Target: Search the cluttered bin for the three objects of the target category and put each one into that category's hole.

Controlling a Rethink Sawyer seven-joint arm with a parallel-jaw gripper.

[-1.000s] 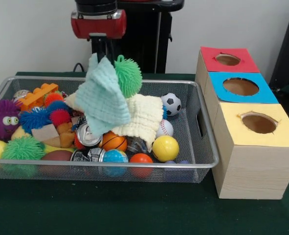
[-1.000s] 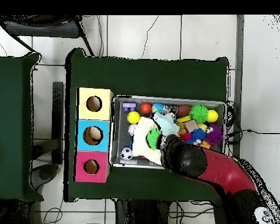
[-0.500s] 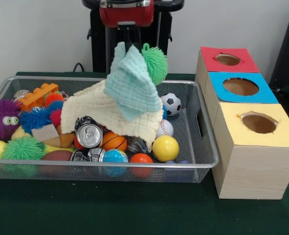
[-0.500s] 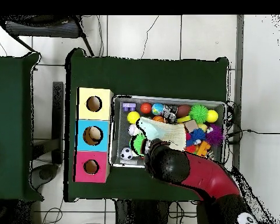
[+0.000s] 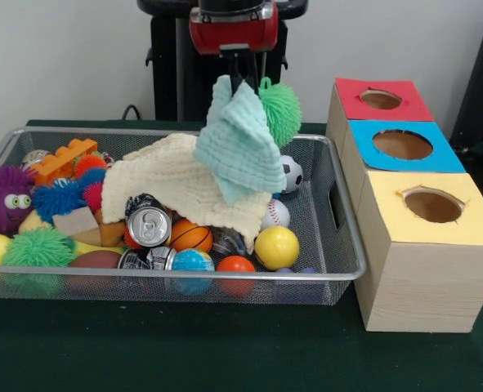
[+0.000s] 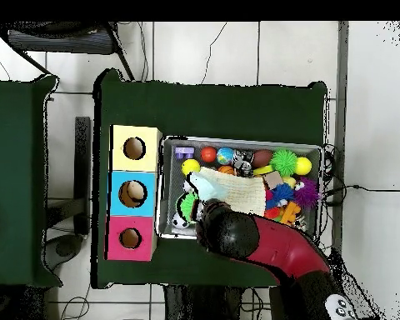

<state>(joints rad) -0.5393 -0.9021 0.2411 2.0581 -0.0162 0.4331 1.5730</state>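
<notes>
In the front view the hand [image 5: 239, 75] hangs above the wire bin [image 5: 339, 220], toward its far right part. It is closed on the light green cloth [image 5: 241, 147] and on the green spiky ball [image 5: 280, 110] together — both are lifted clear of the pile. Under them a cream cloth [image 5: 172, 184] lies over the toys, beside a drink can [image 5: 149, 226] and a yellow ball [image 5: 276, 247]. The red [image 5: 380, 100], blue [image 5: 402, 144] and yellow hole [image 5: 433, 205] stand at the bin's right side.

In the overhead view the arm [image 6: 270, 250] hides the hand; the light green cloth shows at the bin's end nearest the boxes.
</notes>
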